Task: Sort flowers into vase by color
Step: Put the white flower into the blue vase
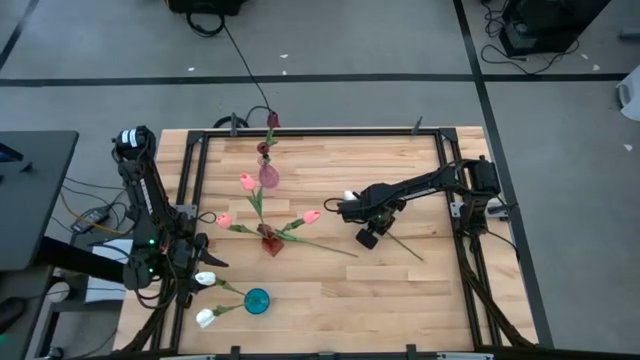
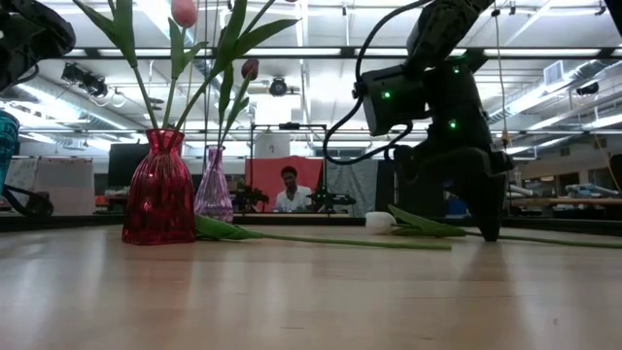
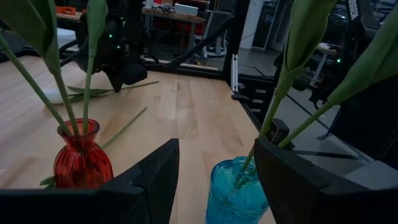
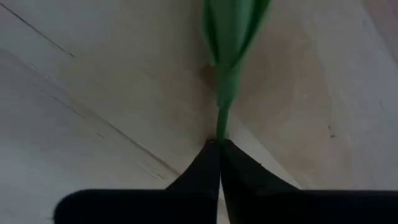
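At table centre, right end effector (image 1: pixel 368 226) pinching white tulip (image 1: pixel 351 196) stem.

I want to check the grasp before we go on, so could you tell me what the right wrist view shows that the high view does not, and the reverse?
Only the right wrist view shows the contact: the right gripper has its fingers closed together on the thin green stem of the white tulip, down at the wooden table.

Only the high view shows the layout: the red vase with pink tulips, the purple vase, the blue vase with white tulips, and the left gripper beside it.

Both show the right gripper on that stem over the table.
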